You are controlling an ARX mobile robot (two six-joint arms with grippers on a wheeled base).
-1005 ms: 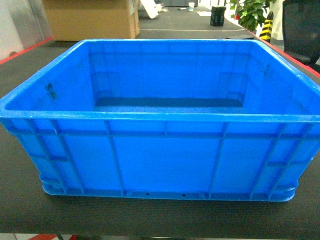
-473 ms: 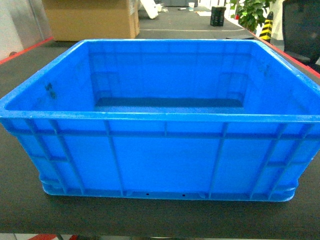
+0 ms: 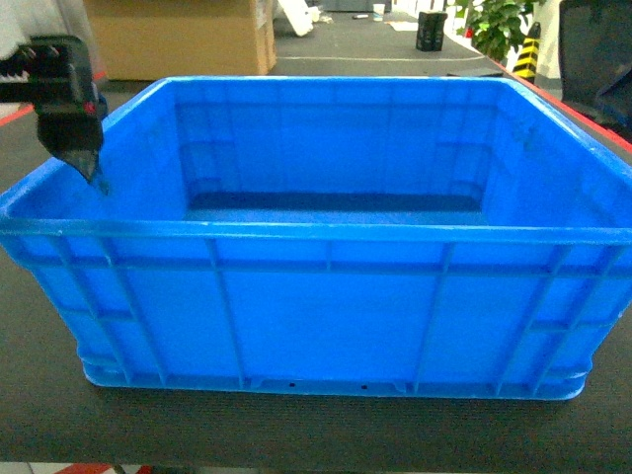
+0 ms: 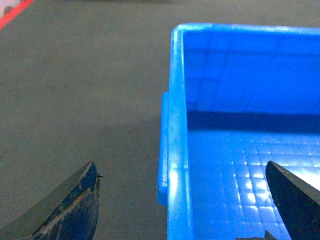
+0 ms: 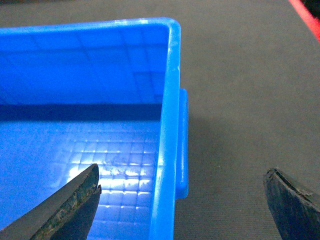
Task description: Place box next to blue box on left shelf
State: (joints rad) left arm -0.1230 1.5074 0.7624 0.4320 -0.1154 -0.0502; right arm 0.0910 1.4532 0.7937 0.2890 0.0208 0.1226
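The box (image 3: 326,306), a large bright-blue ribbed crate, sits empty on the dark table (image 3: 39,385) and fills the head view. My left gripper (image 3: 94,168) hangs over the crate's left rim. In the left wrist view the left gripper (image 4: 180,165) is open, its jaws straddling that rim (image 4: 175,125), one finger over the table and one over the crate floor. The right gripper (image 5: 181,169) is open too and straddles the right rim (image 5: 167,140) the same way. Neither gripper touches the crate. The left shelf and the other blue box are out of view.
Behind the table stand a cardboard carton (image 3: 183,35), a black container (image 3: 431,30), a potted plant (image 3: 499,25) and a dark chair (image 3: 597,54). Red tape marks the table's right edge (image 3: 578,114) and left edge (image 4: 12,11).
The left gripper has come into the head view at the upper left, above the crate's left rim. The crate has not moved.
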